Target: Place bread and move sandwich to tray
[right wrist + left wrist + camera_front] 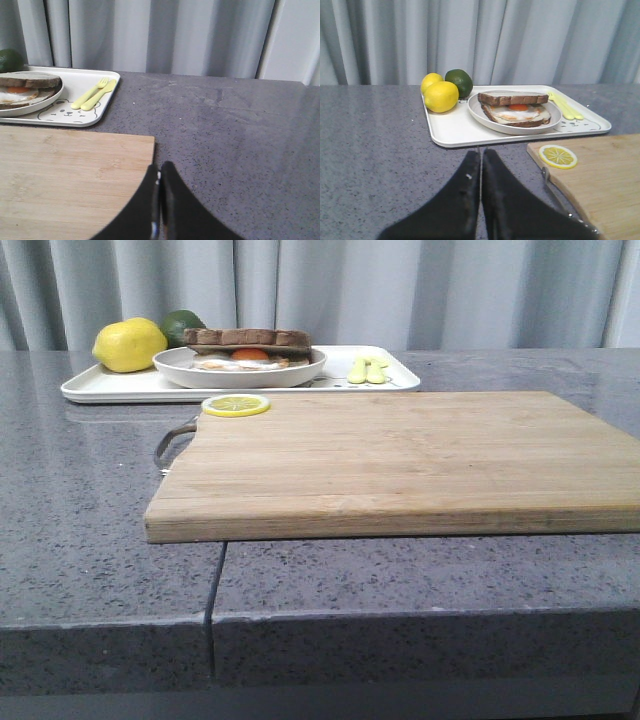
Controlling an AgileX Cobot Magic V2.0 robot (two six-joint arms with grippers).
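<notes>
We saw a grey speckled stone worktop (pixel 100 540) with a seam running back from its front edge. Two things lay directly on it. A wooden cutting board (pixel 400 465) sat near the front edge — its metal handle (pixel 172 443) towards the left side — and reached off to the right. Behind it, close to the back edge and left of centre, lay the white tray (pixel 110 388), just apart from the board.

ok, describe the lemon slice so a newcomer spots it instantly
Start at the wooden cutting board in front of the white tray. At its far corner by the metal handle lies the lemon slice: flat, round and cut, unlike the whole lemons on the tray.
</notes>
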